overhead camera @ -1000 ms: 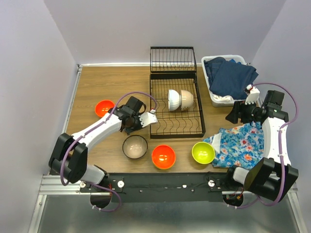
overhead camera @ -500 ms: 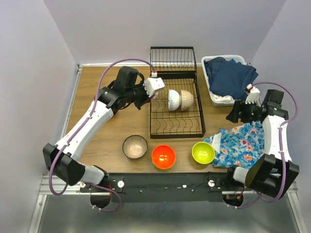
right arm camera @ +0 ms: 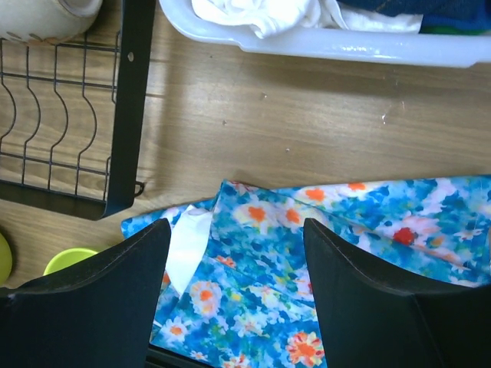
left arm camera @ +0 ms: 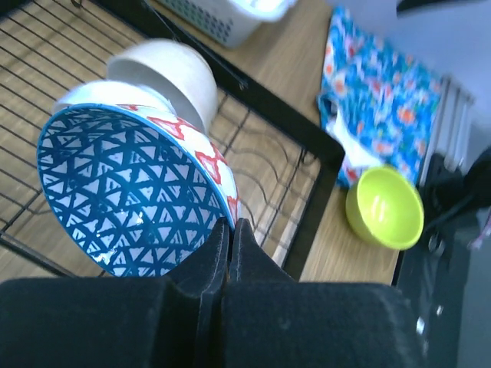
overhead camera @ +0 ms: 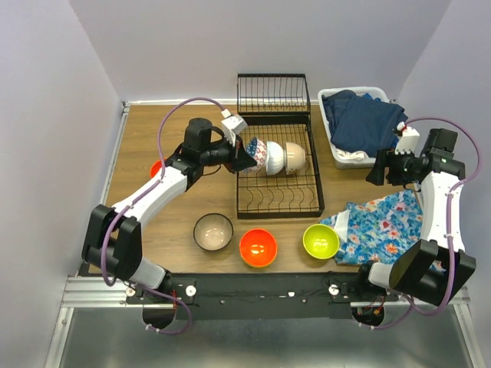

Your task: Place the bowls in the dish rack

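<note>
From above, the left claw [overhead camera: 245, 157] sits at the upper left corner of the dish rack's [overhead camera: 278, 192] flat part, pinched on the rim of a blue-and-red patterned bowl [overhead camera: 257, 153]. That bowl is held on edge over the rack, just left of a white bowl [overhead camera: 275, 157] and a cream bowl [overhead camera: 296, 156], the three in a row. Below the rack, along the lower part of the table [overhead camera: 146, 130], lie a dark-rimmed bowl [overhead camera: 212, 231], an orange bowl [overhead camera: 258, 247] and a green bowl [overhead camera: 321, 240]. A second orange bowl [overhead camera: 157, 169] peeks out from under the left arm. The right claw [overhead camera: 377, 170] hangs at the right, above a flowered cloth [overhead camera: 383, 226] and below a white tub [overhead camera: 349, 159].

The left wrist view shows the claw [left arm camera: 230, 230] at lower centre, its fingers pressed together on the patterned bowl's [left arm camera: 130, 192] rim; the bowl fills the left, tilted over the rack wires [left arm camera: 268, 176], with the white and cream bowls [left arm camera: 165, 69] behind it.

In the right wrist view the claw [right arm camera: 234, 284] is spread wide with nothing in it, over the cloth [right arm camera: 345, 253]; the rack's corner [right arm camera: 130, 100] is at upper left.
</note>
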You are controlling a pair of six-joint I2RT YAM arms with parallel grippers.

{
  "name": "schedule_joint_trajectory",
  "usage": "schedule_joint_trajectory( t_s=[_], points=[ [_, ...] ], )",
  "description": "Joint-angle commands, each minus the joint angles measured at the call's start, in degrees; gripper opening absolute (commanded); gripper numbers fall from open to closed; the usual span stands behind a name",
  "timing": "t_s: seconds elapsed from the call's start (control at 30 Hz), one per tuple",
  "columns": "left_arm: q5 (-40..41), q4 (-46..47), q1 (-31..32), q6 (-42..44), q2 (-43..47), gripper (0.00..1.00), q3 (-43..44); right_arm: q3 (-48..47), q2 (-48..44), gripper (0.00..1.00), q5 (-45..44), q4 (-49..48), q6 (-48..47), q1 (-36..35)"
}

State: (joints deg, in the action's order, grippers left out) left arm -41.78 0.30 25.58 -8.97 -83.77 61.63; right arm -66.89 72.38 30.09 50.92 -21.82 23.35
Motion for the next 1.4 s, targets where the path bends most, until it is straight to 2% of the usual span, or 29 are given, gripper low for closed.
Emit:
schedule_joint_trajectory(
  t_s=[0.0,0.07,0.1,0.2,0.33,0.5,0.67,0.77,0.8,0.87,1.0,1.23,1.37],
  points=[
    [-4.9,23.7,-2.8,-17.5,-3.8,0.00,-0.8,-2.4,1.3,0.78,-3.5,3.6,1.6,-0.2],
    [-5.9,31.4,-3.5,-22.0,-6.6,0.00,-2.2,-2.9,1.6,0.78,-4.2,3.9,2.0,-0.2],
    [-6.8,33.9,-4.1,-26.6,-7.5,0.00,-2.6,-3.2,1.8,0.78,-4.3,3.9,2.3,-0.2],
    [-7.0,39.2,-4.8,-32.1,-11.4,0.00,-2.8,-3.9,2.3,0.78,-5.3,4.5,2.9,-0.2],
    [-6.8,45.0,-5.8,-36.8,-15.1,0.00,-3.7,-4.9,3.1,0.78,-6.3,5.0,3.5,-0.2],
    [-5.7,47.2,-6.1,-37.2,-18.1,0.00,-3.2,-5.5,3.8,0.78,-7.3,5.5,4.3,-0.2],
    [-6.4,52.1,-6.5,-41.1,-21.3,0.00,-4.3,-6.1,4.5,0.78,-8.2,6.3,5.0,-0.2],
    [-8.0,59.7,-7.5,-46.5,-23.5,0.00,-6.1,-6.9,5.2,0.78,-8.6,6.9,5.2,-0.2],
    [-9.3,66.3,-8.0,-52.1,-24.2,0.00,-6.7,-7.0,5.5,0.78,-8.7,7.0,5.1,-0.2],
    [-9.3,70.7,-8.6,-55.4,-24.3,0.00,-7.8,-7.5,5.9,0.78,-9.0,7.4,5.3,-0.2],
    [-9.8,69.3,-8.8,-53.5,-22.0,0.00,-9.2,-7.6,6.6,0.78,-9.0,6.9,5.9,-0.2],
    [-9.8,71.8,-8.9,-55.5,-23.6,0.00,-9.2,-8.3,8.1,0.78,-8.7,6.3,6.4,-0.2],
    [-7.1,74.3,-10.2,-56.8,-22.5,0.00,-11.7,-8.7,8.5,0.78,-8.8,6.5,6.3,-0.2]
  ],
)
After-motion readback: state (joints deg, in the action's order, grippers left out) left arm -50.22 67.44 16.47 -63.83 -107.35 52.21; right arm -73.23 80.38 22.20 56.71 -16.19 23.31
